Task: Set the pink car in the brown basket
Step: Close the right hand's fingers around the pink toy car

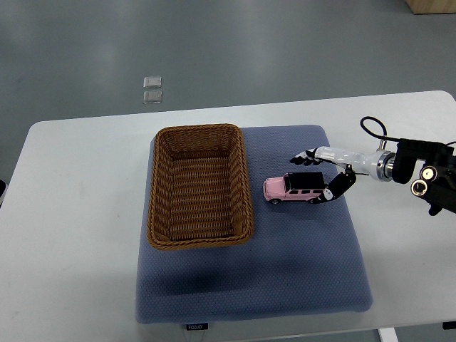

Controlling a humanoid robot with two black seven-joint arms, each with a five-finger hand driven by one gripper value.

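Observation:
A pink toy car with a black roof sits on the blue mat, just right of the brown wicker basket. The basket holds nothing. My right hand reaches in from the right edge and hovers at the car's right end. Its fingers are spread behind the car and its thumb lies in front, near the car's rear. The hand is open around the car, not closed on it. The left arm does not show.
The blue mat lies on a white table. Two small clear squares lie on the grey floor beyond the table's far edge. A cardboard corner shows at the top right.

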